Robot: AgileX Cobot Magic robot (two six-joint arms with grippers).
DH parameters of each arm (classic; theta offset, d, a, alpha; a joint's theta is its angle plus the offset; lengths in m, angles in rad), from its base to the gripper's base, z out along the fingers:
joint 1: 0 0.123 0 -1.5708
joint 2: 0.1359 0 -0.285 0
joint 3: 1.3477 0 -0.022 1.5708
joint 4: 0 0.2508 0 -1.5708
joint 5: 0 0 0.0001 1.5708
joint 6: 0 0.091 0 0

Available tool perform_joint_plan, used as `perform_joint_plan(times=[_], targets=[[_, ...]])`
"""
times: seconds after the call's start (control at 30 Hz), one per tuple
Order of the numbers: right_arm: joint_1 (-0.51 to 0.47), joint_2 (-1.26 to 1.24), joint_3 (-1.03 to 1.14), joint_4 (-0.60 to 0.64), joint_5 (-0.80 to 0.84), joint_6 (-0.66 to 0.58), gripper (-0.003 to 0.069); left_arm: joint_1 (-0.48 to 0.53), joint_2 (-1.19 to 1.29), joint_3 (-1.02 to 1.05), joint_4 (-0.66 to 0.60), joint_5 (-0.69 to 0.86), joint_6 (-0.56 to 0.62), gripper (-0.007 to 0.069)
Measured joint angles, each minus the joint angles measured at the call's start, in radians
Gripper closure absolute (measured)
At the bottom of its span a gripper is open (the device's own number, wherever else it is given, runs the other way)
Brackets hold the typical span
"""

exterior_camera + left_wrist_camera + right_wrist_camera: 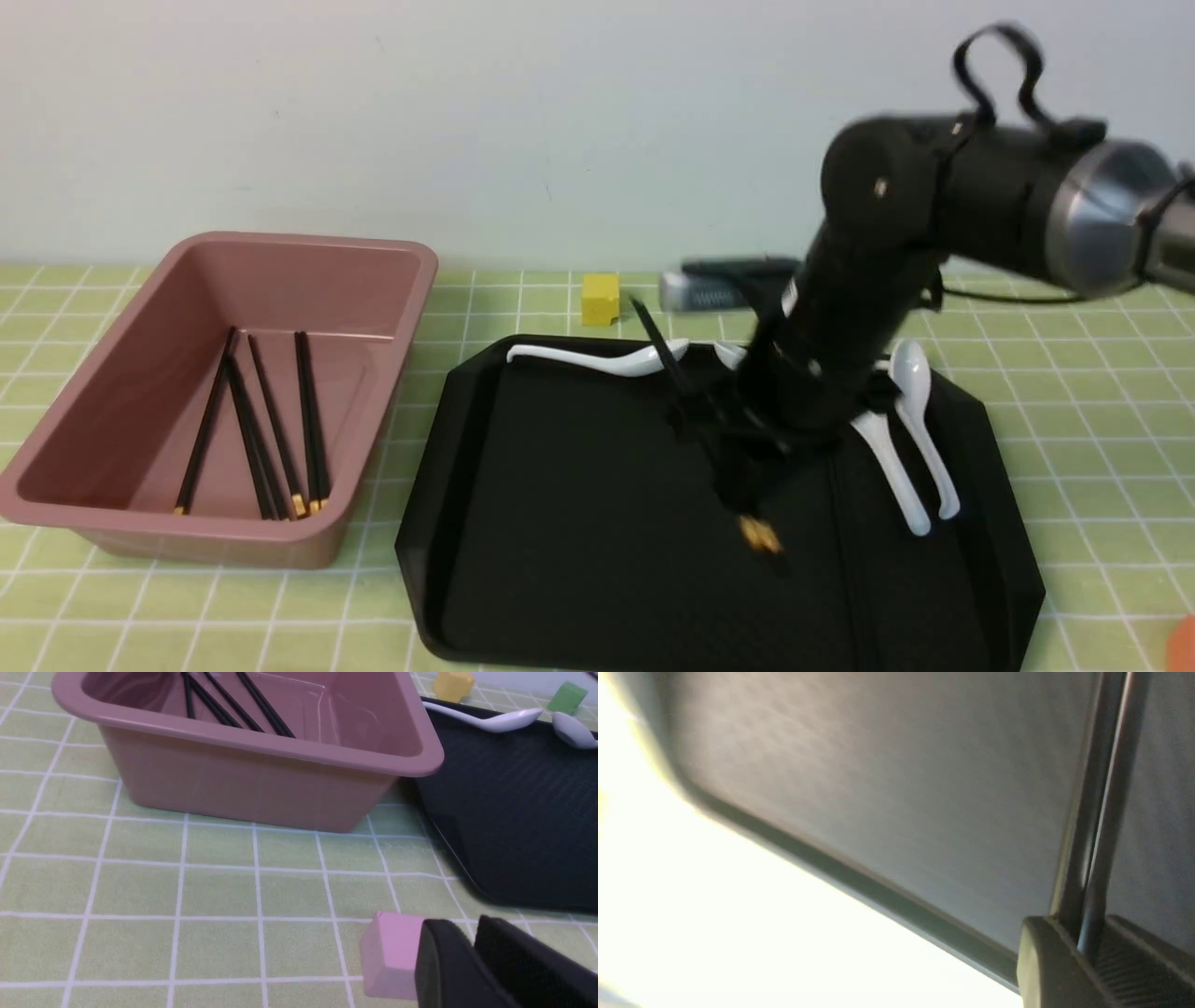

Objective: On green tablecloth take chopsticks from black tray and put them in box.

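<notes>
Two chopsticks (661, 350) clamped in right gripper (1085, 942) over black tray (560, 523). Left gripper (472, 947) fingers slightly apart, beside pink cube (387, 956).

Pale yellow-green tablecloth (523, 308) here, ruled all over with a thin white grid of squares. The box (280, 250) is plain dusty pink, and the chopsticks (265, 704) in it are black with little gold tips. The black tray (560, 523) is matte and unpatterned, and the spoons (911, 366) on it are glossy white. One yellow cube (599, 299), one green cube (566, 697), one pink cube (390, 956). The right arm (868, 308) is black with a silver band, and the wall (467, 112) is plain off-white.
</notes>
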Motion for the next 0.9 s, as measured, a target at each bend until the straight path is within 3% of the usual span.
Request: perform_joint_plan(times=[0.2,0.23,0.33,0.37,0.4,0.53,0.67,0.77,0.9], targets=[[0.083,0.108,-0.215,0.34,-0.213,-0.257,0.0523,0.0,0.0,0.0,0.0,0.0,0.0,0.0514],[0.087,0.114,-0.23,0.352,-0.222,-0.277,0.0523,0.0,0.0,0.0,0.0,0.0,0.0,0.0514],[0.165,0.234,-0.343,0.557,-0.399,-0.455,0.0523,0.0,0.0,0.0,0.0,0.0,0.0,0.0514],[0.17,0.241,-0.349,0.568,-0.41,-0.465,0.0523,0.0,0.0,0.0,0.0,0.0,0.0,0.0514],[0.208,0.304,-0.386,0.673,-0.496,-0.54,0.0523,0.0,0.0,0.0,0.0,0.0,0.0,0.0514],[0.27,0.412,-0.439,0.851,-0.648,-0.686,0.0523,0.0,0.0,0.0,0.0,0.0,0.0,0.0514],[0.291,0.465,-0.442,0.888,-0.67,-0.748,0.0475,0.0,0.0,0.0,0.0,0.0,0.0,0.051],[0.29,0.469,-0.442,0.86,-0.658,-0.758,0.0403,0.0,0.0,0.0,0.0,0.0,0.0,0.0511],[0.274,0.454,-0.445,0.806,-0.595,-0.759,0.038,0.0,0.0,0.0,0.0,0.0,0.0,0.0511]])
